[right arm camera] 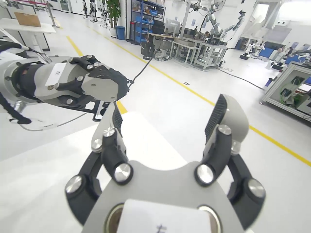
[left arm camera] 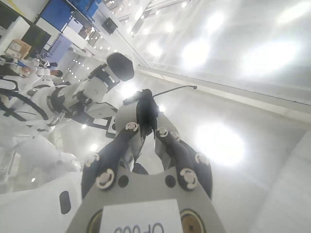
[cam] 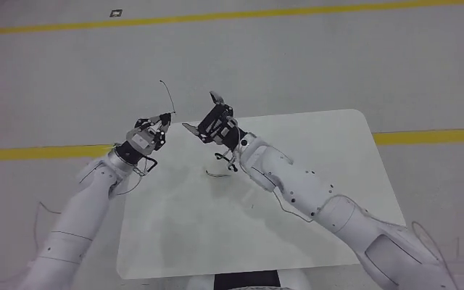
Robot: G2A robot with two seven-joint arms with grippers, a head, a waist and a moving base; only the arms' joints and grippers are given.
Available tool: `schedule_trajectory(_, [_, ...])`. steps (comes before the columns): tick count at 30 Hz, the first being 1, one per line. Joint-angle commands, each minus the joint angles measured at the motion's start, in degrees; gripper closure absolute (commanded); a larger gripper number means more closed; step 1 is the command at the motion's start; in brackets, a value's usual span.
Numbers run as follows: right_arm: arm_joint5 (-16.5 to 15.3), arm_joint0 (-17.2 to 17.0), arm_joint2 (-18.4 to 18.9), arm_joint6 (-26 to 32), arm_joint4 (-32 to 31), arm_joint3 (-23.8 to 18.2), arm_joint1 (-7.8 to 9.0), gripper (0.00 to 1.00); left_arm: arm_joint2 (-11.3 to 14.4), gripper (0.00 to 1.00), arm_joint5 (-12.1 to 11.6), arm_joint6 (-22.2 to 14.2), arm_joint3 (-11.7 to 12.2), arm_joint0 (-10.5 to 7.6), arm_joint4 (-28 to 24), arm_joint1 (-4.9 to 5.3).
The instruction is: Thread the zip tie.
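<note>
Black and thread-thin, the zip tie (cam: pixel 170 96) is standing up out of the left gripper (cam: pixel 167 119) in the top view, bending slightly along its free length and reaching out over the grey floor (cam: pixel 304 65). It is being held in the air just off the far left corner of the white table (cam: pixel 217 232), not touching the tabletop.

In the left wrist view the tie (left arm camera: pixel 170 91) is running as a narrow dark strip out of the fingertips, ending in a small thickened tip, while a short stub is poking out on the other side of the grip. The left gripper (left arm camera: pixel 145 100) is pinching it, dark pads pressed together on the strip.

In the right wrist view the tie (right arm camera: pixel 143 68) is showing as a fine dark line rising away from the left gripper (right arm camera: pixel 122 86), with a small knot-like lump right where it leaves the pads.

The right gripper (cam: pixel 203 112) is hovering just beside the left one, over the table's far edge, with its claw spread wide and holding nothing. Its ribbed fingers (right arm camera: pixel 213 117) are standing well apart around the gap (right arm camera: pixel 167 117).

A yellow line (cam: pixel 217 16) is crossing the floor beyond.
</note>
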Motion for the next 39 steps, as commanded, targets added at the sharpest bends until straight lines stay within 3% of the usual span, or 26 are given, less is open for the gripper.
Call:
schedule_trajectory(1, [-0.3,0.0,-0.1,0.1,-0.2,0.4,-0.42,0.62,0.0,1.0,0.0,0.0,0.0,0.0,0.0,0.0])
schedule_trajectory(8, [-1.4,-0.2,-0.3,0.6,-0.8,1.2,-1.89,0.69,0.0,1.0,0.0,0.0,0.0,0.0,0.0,0.0])
schedule_trajectory(21, [-3.3,-0.7,0.3,1.1,-2.5,1.7,-4.04,0.7,0.0,1.0,0.0,0.0,0.0,0.0,0.0,0.0])
schedule_trajectory(28, [-3.7,-1.2,1.1,1.3,-3.3,2.1,-4.98,0.78,0.0,1.0,0.0,0.0,0.0,0.0,0.0,0.0])
schedule_trajectory(39, [-4.6,-1.6,1.9,1.5,-4.4,3.3,-6.46,0.79,0.0,1.0,0.0,0.0,0.0,0.0,0.0,0.0])
